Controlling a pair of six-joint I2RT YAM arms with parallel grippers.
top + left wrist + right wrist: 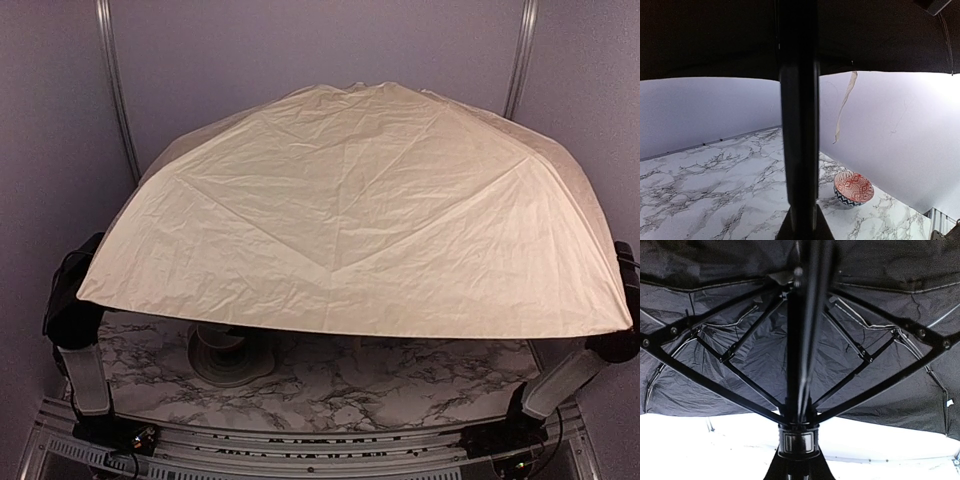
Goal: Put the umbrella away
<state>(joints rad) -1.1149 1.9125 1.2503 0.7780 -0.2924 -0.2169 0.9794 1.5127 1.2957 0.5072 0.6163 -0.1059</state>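
Observation:
The umbrella (350,220) stands fully open, and its cream canopy covers most of the top view and hides both grippers there. In the left wrist view its black shaft (799,125) rises straight up out of my left gripper (800,222), which is shut on it, under the black lining (715,35). A cream strap (845,105) dangles from the canopy edge. In the right wrist view my right gripper (797,467) is shut on the shaft just below the ringed runner (797,440), with the black ribs (715,375) spread out above.
The marble table (400,385) shows below the canopy's front edge. A pale bowl-like object (225,355) sits at its near left. A red-patterned bowl (853,188) rests by the grey wall (890,130). Both arm links (80,350) (570,375) flank the canopy.

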